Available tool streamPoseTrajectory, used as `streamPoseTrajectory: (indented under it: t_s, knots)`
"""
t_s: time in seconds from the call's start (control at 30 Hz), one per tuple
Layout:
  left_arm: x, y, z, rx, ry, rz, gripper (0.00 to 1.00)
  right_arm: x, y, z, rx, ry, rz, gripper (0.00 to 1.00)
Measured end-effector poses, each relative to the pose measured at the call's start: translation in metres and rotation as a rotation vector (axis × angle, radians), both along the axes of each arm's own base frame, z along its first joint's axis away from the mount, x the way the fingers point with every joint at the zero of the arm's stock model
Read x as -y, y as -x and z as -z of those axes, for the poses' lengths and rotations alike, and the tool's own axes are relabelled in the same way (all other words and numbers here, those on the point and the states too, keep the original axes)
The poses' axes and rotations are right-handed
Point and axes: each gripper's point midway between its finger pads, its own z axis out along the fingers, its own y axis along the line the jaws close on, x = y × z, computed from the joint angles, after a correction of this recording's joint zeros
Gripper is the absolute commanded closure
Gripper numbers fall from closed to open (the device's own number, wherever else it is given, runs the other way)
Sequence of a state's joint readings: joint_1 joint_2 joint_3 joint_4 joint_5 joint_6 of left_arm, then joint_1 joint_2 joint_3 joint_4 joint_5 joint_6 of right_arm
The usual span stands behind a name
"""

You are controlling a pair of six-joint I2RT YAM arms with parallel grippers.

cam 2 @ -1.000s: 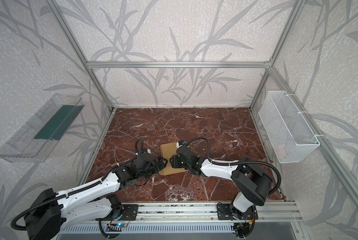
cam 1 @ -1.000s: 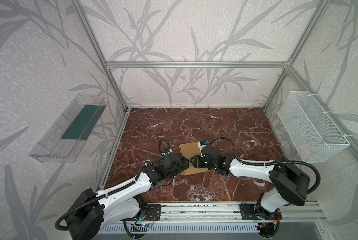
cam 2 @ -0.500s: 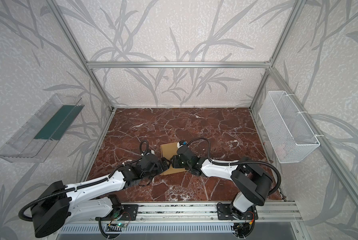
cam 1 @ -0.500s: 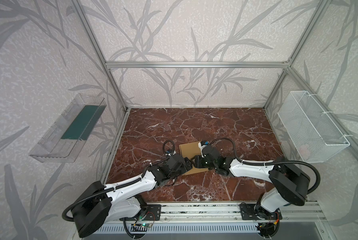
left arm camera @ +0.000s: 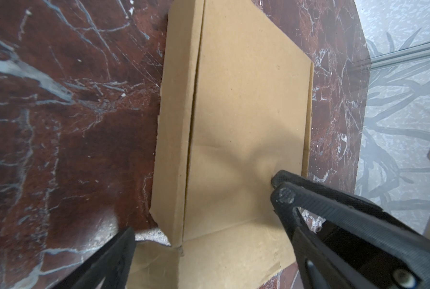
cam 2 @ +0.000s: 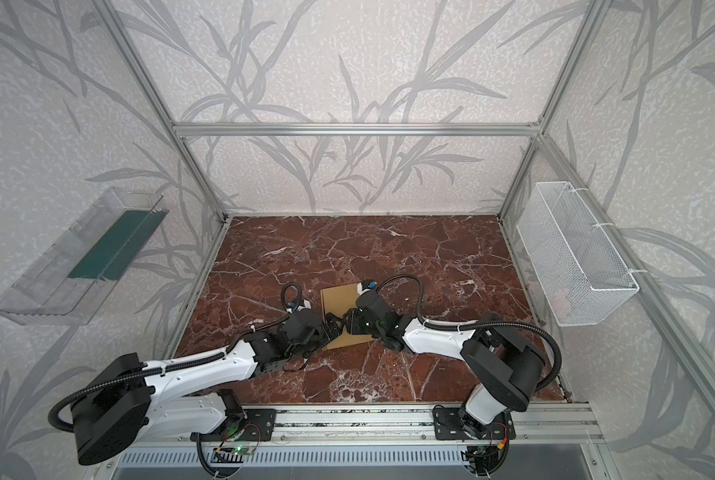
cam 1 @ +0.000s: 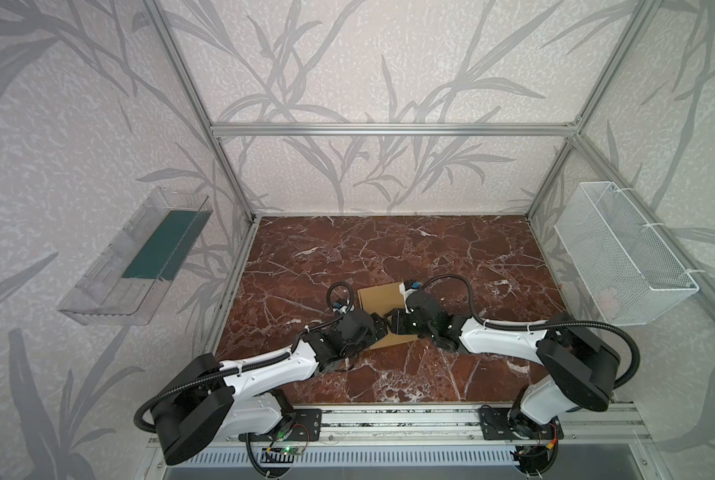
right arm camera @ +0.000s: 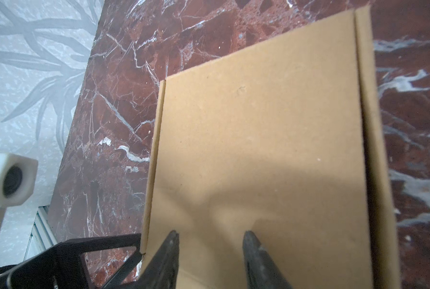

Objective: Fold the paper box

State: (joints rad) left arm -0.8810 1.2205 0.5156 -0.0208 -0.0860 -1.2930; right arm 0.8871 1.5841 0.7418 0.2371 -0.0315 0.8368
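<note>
- Down low over the front half of the red marble table [cam 1: 451,257], both robot arms stretch in from the front rail. Their forearms are nearly level, and their grippers meet almost tip to tip.
- The paper box [cam 1: 378,296] lies flat on the table, slightly in front of the middle. A broad tan panel faces up, with narrow folded strips along its sides. In both top views the grippers hide its near part.
- The left arm slants in from the front left corner, elbow low and wrist bent toward the box.
- The left gripper [left arm camera: 204,202] has its jaws spread wide across the box's near corner. One finger [left arm camera: 119,252] hangs over bare marble beside the cardboard. The other finger [left arm camera: 321,200] has its tip at the top panel, though actual contact cannot be told.
- The right arm reaches in from the front right, its white forearm angled toward the middle.
- The right gripper [right arm camera: 211,235] has its jaws partway apart with nothing between them. Both fingertips [right arm camera: 171,250] sit over the top panel near its near edge, and whether they press on it is unclear.
</note>
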Motion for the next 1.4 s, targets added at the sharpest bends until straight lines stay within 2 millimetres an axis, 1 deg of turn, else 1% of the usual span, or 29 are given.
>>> streamPoseTrajectory:
  t_s: [0.57,0.8,0.9,1.03,1.13,1.33,1.4]
  knots:
    - [0.004,-0.002,0.000,0.019,0.022,-0.057,0.01,0.001,-0.002,0.000,-0.006,-0.034,0.027,0.56]
    - [0.005,0.000,-0.002,0.029,0.029,-0.062,0.01,0.002,-0.002,0.000,-0.010,-0.049,0.041,0.56]
    - [0.007,0.003,-0.008,0.040,0.050,-0.050,0.01,0.005,-0.001,-0.002,-0.010,-0.065,0.048,0.56]
    - [0.011,0.009,-0.011,0.041,0.074,-0.025,0.01,0.016,0.002,-0.006,-0.026,-0.084,0.064,0.55]
    - [0.013,0.012,-0.009,0.034,0.077,-0.013,0.01,0.026,0.002,-0.014,-0.029,-0.089,0.081,0.55]
    - [0.012,0.015,-0.004,0.023,0.083,-0.010,0.01,0.043,0.001,-0.056,0.033,-0.135,0.096,0.55]
    - [0.010,0.016,-0.001,0.019,0.078,-0.011,0.01,0.050,0.003,-0.065,0.055,-0.129,0.091,0.54]
